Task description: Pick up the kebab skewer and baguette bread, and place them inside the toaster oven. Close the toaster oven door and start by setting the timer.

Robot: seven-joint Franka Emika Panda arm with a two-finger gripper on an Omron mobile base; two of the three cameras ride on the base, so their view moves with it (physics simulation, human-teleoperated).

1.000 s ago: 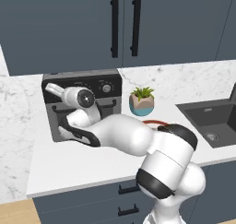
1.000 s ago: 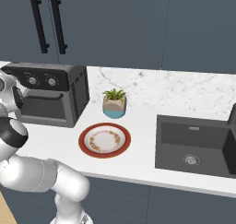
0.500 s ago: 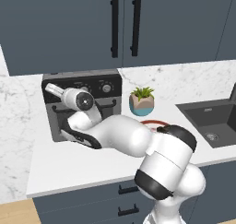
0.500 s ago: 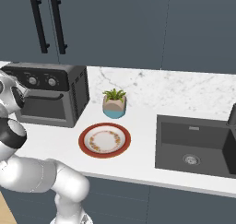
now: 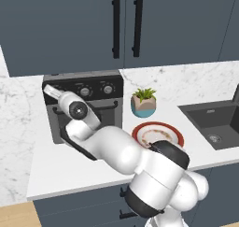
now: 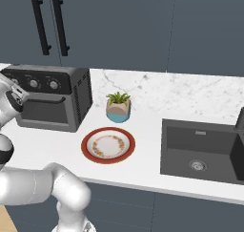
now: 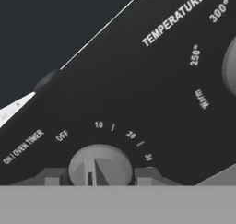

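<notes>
Claw [image 7: 95,180] sits dead-on at the timer knob [image 7: 99,165] on the toaster oven [image 6: 52,100], fingers straddling it; can't tell if it's clamped yet.

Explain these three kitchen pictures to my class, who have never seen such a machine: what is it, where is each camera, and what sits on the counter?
The machine is a white robot arm with dark joints, rendered in a simulated kitchen. Two cameras ride behind it, one on its left and one on its right. The third looks along its two-finger gripper, whose tips sit either side of the round silver timer knob. On the white marble counter stand a boxy grey toaster oven with its door shut, a small potted plant and a red-rimmed plate. A dark sink is set in alongside.
</notes>
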